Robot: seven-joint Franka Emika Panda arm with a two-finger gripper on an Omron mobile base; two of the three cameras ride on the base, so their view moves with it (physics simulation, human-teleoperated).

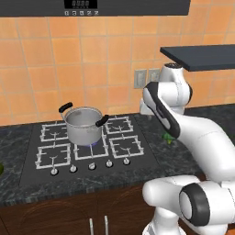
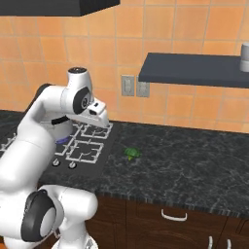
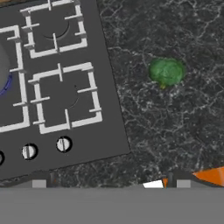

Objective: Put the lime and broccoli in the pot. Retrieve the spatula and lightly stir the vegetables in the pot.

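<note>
Tool spread wide, empty, broccoli on dark counter – roundish, stalk toward tool, pot upright on stove

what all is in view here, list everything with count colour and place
pot: 1, shiny steel with black handles, on the stove's middle burner, blue flame under it
broccoli: 1, green, lying on the counter right of the stove
stove: 1, dark with white grates and a row of knobs, set in the counter
counter: 1, black speckled stone, along the tiled wall
shelf: 1, dark, on the wall above the counter
outlets: 2, grey, on the orange tile wall
hood: 1, dark, above the stove
gripper: 1, white with dark tips, open, over the stove's right edge
</note>
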